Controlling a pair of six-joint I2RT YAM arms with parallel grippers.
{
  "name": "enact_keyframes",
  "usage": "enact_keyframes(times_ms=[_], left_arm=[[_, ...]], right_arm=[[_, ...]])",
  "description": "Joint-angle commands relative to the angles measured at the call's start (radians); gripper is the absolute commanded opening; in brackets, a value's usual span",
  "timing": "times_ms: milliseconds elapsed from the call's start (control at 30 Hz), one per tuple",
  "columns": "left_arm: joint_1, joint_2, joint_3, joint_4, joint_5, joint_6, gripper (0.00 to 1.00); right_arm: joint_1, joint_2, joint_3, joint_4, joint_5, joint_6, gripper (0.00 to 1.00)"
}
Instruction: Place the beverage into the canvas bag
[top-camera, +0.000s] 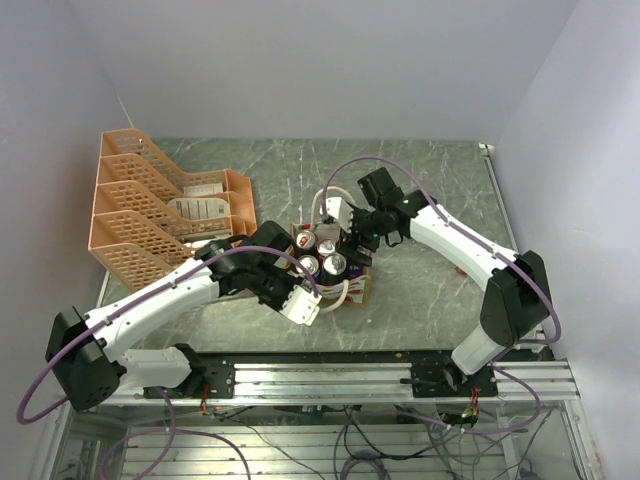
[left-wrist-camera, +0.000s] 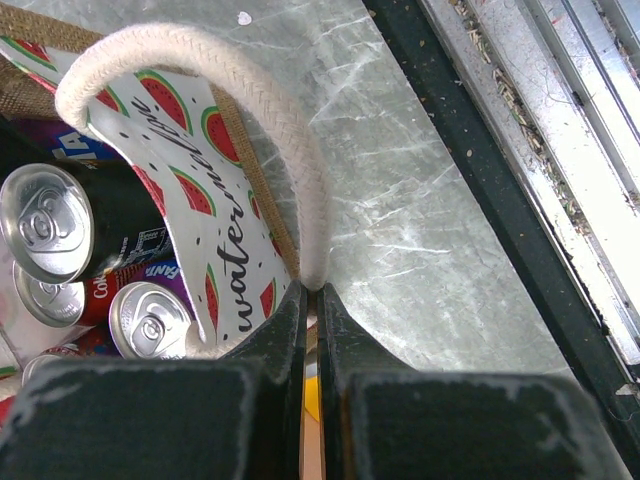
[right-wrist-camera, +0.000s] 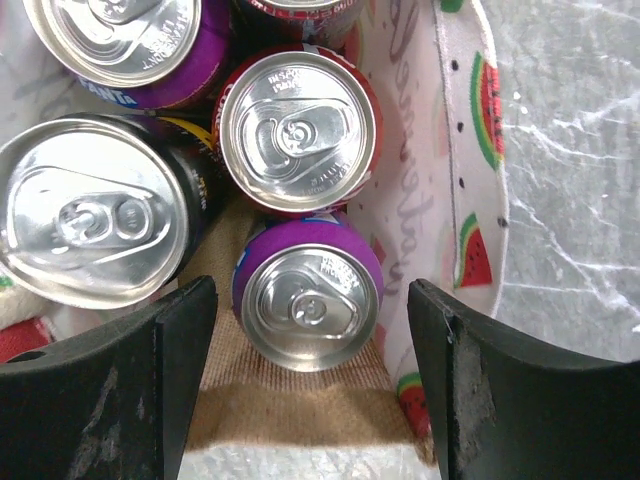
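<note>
The canvas bag (top-camera: 352, 288) stands at the table's middle, tan with a white watermelon-print panel (left-wrist-camera: 205, 190). Several upright cans fill it. My left gripper (left-wrist-camera: 311, 290) is shut on the bag's white rope handle (left-wrist-camera: 255, 95) and holds that side open; it shows at the bag's near side in the top view (top-camera: 318, 300). My right gripper (right-wrist-camera: 312, 295) is open and empty, jaws spread wide right above a purple can (right-wrist-camera: 308, 262) by the bag's wall (right-wrist-camera: 470, 150). A red can (right-wrist-camera: 297, 130) and a black can (right-wrist-camera: 95, 215) stand beside it.
An orange mesh tray rack (top-camera: 150, 210) stands at the back left, close to my left arm. The metal rail (top-camera: 400, 372) runs along the table's near edge. Walls close in at the back and both sides.
</note>
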Motion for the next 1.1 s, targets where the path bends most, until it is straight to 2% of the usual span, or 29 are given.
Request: enact_keyframes(times_ms=[0,267,500,733,933,1067], left_arm=[[-0.012,-0.017,-0.012,0.02,0.019,-0.006,0.07],[-0.012,-0.011,-0.002,0.014,0.017,-0.005,0.07],[-0.011,0.001,0.008,0.01,0.024,-0.004,0.07],[-0.012,0.004,0.011,0.012,0.031,-0.004,0.07],[-0.011,0.001,0.009,0.012,0.034,-0.004,0.07],[-0.012,-0.009,0.001,0.018,0.033,-0.005,0.07]], right_arm=[[-0.007,-0.084,0.042,-0.004,-0.004,0.034,0.76],[-0.007,-0.188,0.065,-0.033,-0.054,0.057,0.75],[-0.045,-0.36,-0.033,0.025,-0.003,0.133,0.75],[-0.302,-0.482,-0.116,0.06,0.129,0.277,0.79],[-0.558,-0.513,-0.178,0.079,0.214,0.366,0.95],[-0.67,-0.469,-0.204,0.086,0.23,0.37,1.0]])
